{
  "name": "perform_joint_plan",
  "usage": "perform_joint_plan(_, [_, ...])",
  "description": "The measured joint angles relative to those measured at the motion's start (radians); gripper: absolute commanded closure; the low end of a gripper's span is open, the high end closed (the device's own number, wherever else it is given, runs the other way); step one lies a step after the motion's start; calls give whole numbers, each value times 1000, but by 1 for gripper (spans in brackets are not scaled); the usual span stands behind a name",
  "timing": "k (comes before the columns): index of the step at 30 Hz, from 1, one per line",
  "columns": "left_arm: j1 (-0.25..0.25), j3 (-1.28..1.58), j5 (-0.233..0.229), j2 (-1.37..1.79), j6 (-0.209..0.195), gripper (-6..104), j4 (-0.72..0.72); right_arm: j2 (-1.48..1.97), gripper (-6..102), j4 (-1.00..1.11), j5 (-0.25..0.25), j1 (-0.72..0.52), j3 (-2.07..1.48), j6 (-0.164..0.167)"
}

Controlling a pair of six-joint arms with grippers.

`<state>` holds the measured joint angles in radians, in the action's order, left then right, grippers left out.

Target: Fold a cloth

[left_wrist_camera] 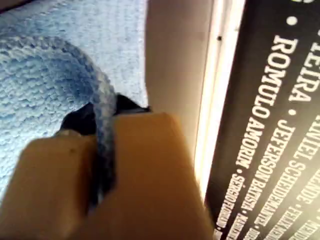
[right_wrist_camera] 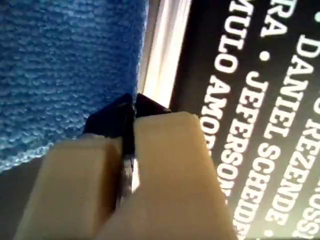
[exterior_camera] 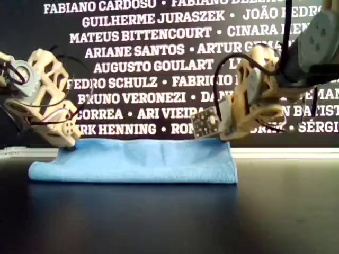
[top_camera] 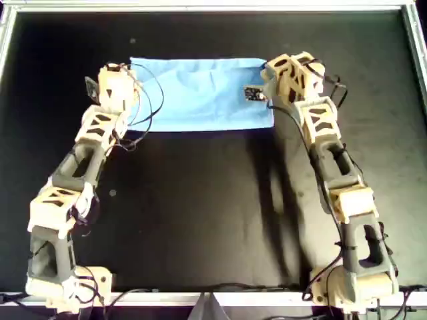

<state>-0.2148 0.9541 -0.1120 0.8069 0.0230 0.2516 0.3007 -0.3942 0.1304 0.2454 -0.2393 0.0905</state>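
Note:
The sky-blue cloth lies doubled into a flat rectangle at the far middle of the black table; it also shows in the exterior view. My first gripper is at its far corner on the overhead view's left, low on the cloth. In the first wrist view it is shut on a bunched fold of cloth. My second gripper is at the far corner on the overhead view's right. Its jaws are shut on the cloth's edge.
A metal frame rail runs close behind the cloth. A black banner with white names stands behind it. Bare black table spreads between the two arms toward the near edge.

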Motion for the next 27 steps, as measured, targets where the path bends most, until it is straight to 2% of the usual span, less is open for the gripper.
perform_joint_plan(5, [0, 0, -5, -2, 0, 50, 0, 0, 57, 0, 0, -5, 0, 0])
perform_joint_plan(10, [0, 0, -5, -5, 0, 36, 0, 0, 42, 0, 0, -3, 0, 0])
perform_joint_plan(14, [0, -3, -5, -25, 0, 32, 0, 0, 38, 0, 0, -3, 0, 0])
perform_joint_plan(22, [0, 0, -6, -17, 0, 32, 3, 34, 38, 0, 0, -18, -2, 0])
perform_joint_plan(25, [0, 83, -9, 101, 0, 32, 34, 135, 38, -14, 0, -29, -3, 0])
perform_joint_plan(27, [0, 169, -9, 245, 0, 32, 67, 259, 38, -97, 0, -34, -2, 0])
